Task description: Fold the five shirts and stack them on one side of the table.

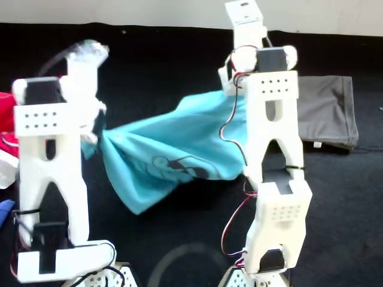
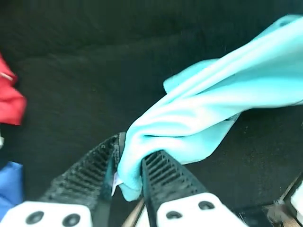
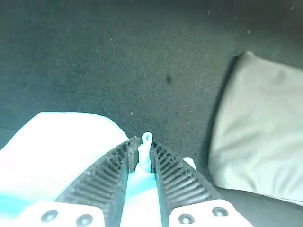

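A turquoise shirt (image 1: 173, 149) with a dark print hangs stretched above the black table between the two arms. My left gripper (image 2: 130, 158) is shut on one bunched edge of the turquoise shirt (image 2: 213, 113), at the left in the high view (image 1: 96, 128). My right gripper (image 3: 142, 149) is shut on another edge of the turquoise shirt (image 3: 66, 146), at the upper middle in the high view (image 1: 230, 84). A folded grey shirt (image 1: 326, 110) lies flat at the right, also the grey shirt (image 3: 260, 142) in the right wrist view.
Red cloth (image 1: 6, 116) lies at the table's left edge, with a blue piece (image 1: 5, 209) lower down; both show in the left wrist view, red cloth (image 2: 9, 99) and blue cloth (image 2: 9, 189). The black table cloth (image 1: 347, 203) covers the surface.
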